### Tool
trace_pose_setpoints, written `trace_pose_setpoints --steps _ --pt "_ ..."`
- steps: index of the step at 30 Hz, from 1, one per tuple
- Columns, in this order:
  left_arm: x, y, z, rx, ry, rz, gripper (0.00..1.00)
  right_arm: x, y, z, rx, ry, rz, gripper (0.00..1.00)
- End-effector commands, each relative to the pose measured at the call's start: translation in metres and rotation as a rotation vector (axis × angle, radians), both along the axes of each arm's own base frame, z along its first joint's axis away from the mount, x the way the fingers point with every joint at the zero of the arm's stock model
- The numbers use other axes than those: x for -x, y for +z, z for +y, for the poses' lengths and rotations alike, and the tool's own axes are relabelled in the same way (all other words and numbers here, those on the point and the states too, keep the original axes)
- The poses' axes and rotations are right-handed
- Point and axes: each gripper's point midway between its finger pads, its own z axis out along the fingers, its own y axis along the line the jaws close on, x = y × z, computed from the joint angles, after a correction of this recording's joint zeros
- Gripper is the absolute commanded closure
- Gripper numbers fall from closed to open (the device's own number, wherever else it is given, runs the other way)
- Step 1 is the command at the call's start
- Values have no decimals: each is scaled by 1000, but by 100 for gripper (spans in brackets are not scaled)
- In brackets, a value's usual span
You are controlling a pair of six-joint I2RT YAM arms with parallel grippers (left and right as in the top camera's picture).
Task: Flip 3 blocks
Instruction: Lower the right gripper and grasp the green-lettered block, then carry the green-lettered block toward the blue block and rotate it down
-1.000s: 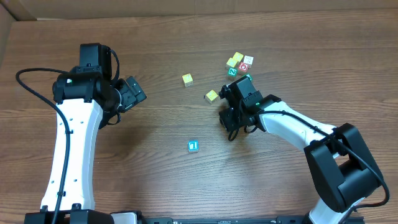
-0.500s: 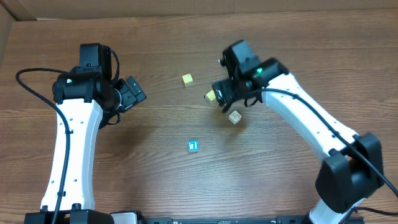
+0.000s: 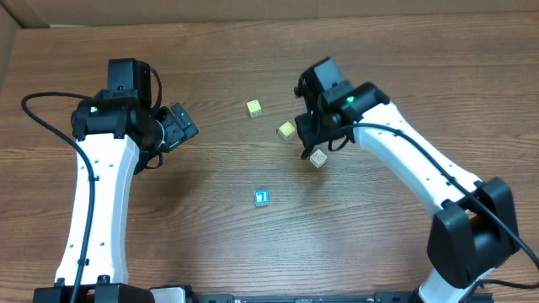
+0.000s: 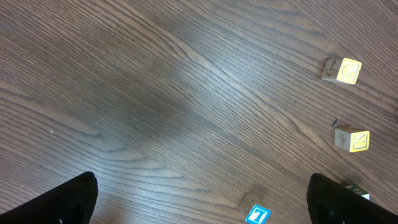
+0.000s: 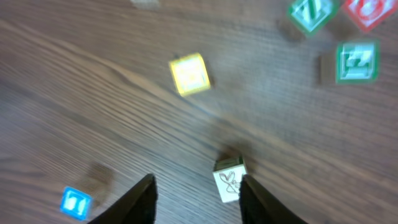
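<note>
The cream-white block lies on the table below my raised right gripper. It sits well below the right finger, and the jaws stand open, wider than the block. The blue block with a white mark rests nearer the front. A pale yellow block lies just left of the right gripper, and another yellow one farther back. My left gripper hangs open at the left, holding nothing.
Two green-marked cubes and a red-marked cube cluster behind the right gripper; the right arm hides them from overhead. A cardboard wall borders the table's far edge.
A second ago my right gripper was lower down over the cream-white block. It rose and swung back, leaving the block on the table, and its jaws have since narrowed above it. The left arm stayed still.
</note>
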Motion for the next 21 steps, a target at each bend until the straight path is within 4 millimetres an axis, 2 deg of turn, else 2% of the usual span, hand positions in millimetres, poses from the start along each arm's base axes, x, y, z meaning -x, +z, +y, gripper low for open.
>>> trace_pose_setpoints --steps 1,4,7,12,17,21 --pt "-2 0 1 -3 -1 0 1 9 -38 -10 61 -2 32 43" --pt "-2 0 1 -3 -1 0 0 10 -58 -14 68 -8 11 28" --pt "-2 0 1 -3 -1 0 0 11 -73 -15 59 -8 -5 26" --pt "-2 0 1 -4 -1 0 0 18 -93 -19 58 -9 -13 32" --pt "-2 0 1 -3 -1 0 0 21 -103 -21 52 -10 -22 54" --pt "-2 0 1 -3 -1 0 1 25 -104 -23 62 -13 -2 59"
